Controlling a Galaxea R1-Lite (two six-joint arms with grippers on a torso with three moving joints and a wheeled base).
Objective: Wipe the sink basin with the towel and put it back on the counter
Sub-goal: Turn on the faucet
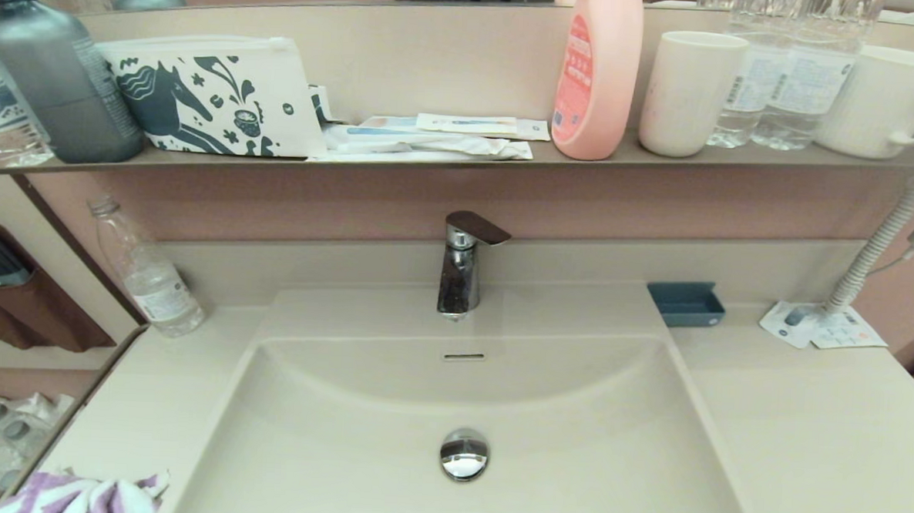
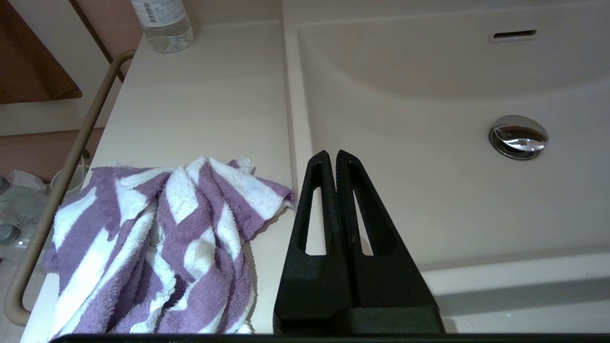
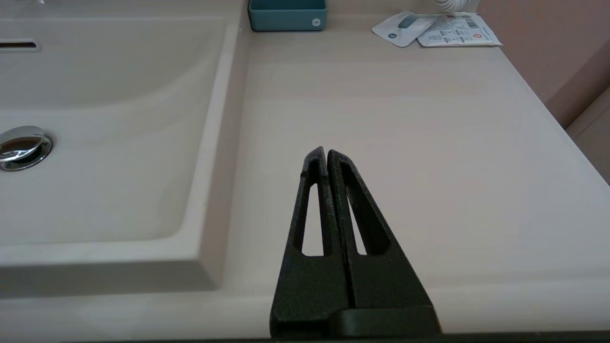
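I found the left gripper (image 2: 336, 155) clenched empty above the sink basin (image 2: 452, 200) rim, the striped towel (image 2: 157, 247) bunched on the counter (image 2: 200, 105) just beside its fingertips, judged soft, light and best pinched at a raised fold, and the right gripper (image 3: 325, 151) likewise clenched, parked.
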